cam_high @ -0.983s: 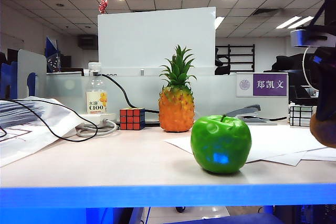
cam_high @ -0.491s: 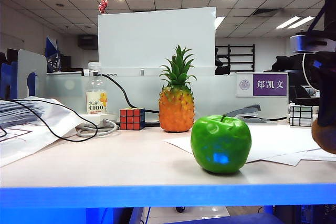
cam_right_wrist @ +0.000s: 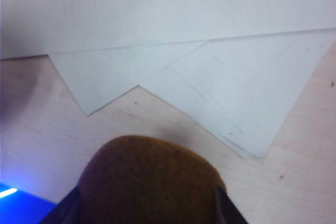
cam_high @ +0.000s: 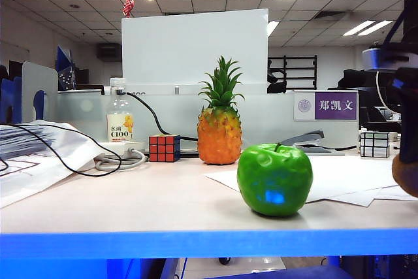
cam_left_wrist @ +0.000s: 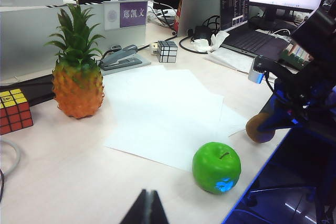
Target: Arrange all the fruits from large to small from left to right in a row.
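The pineapple stands upright at the back middle of the table. In front of it and to the right, the green apple sits near the front edge. At the far right edge of the exterior view, my right gripper is shut on the brown kiwi. It holds the kiwi just above the table, right of the apple. My left gripper is shut and empty, hanging well back from the fruits, and it is out of the exterior view.
White paper sheets lie behind and right of the apple. A Rubik's cube and a bottle stand left of the pineapple. A stapler and a second cube are at the back right. Cables and papers lie at the left.
My right gripper has sunk a little with the kiwi and drifted toward the right edge of the exterior view. The pineapple and apple have not moved.
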Controlling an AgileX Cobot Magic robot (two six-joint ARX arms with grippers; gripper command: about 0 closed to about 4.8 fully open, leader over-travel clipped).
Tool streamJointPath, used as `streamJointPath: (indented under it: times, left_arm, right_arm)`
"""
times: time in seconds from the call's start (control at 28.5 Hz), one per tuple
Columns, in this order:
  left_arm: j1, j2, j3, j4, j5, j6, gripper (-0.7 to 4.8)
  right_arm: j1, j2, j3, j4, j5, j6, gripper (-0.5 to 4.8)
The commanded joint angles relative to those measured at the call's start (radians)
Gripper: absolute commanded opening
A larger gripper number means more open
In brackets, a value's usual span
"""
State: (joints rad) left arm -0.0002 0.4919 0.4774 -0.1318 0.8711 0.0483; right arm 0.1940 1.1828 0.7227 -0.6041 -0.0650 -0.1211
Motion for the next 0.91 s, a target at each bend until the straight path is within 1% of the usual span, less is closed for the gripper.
streamJointPath:
  times: [0.04, 0.35, 0.39, 0.56, 0.67, 0.81, 0.91]
  left_arm:
    - [0.0, 0.0, 0.005, 0.006, 0.006, -0.004, -0.05]
    - [0.0, 0.0, 0.005, 0.006, 0.006, -0.003, -0.05]
    - [0.0, 0.0, 0.005, 0.006, 0.006, -0.003, -0.05]
    - [0.0, 0.0, 0.005, 0.006, 0.006, -0.003, -0.05]
    - [0.0, 0.0, 0.005, 0.006, 0.006, -0.003, -0.05]
    - [0.0, 0.0, 0.005, 0.006, 0.006, -0.003, -0.04]
    - [0.0, 0.0, 0.005, 0.006, 0.005, -0.003, 0.0]
  right_arm:
    - [0.002, 0.008, 0.0, 0.005, -0.001, 0.003, -0.06]
    - [0.002, 0.033, -0.001, 0.016, -0.006, 0.003, -0.02]
    - [0.002, 0.033, -0.001, 0.021, -0.006, 0.003, 0.13]
    - [0.002, 0.033, -0.001, 0.038, -0.005, 0.012, 1.54]
    - [0.002, 0.033, -0.001, 0.04, -0.005, 0.013, 2.02]
    - [0.002, 0.033, -0.001, 0.041, -0.005, 0.013, 2.78]
    - [0.002, 0.033, -0.001, 0.043, -0.005, 0.013, 3.22]
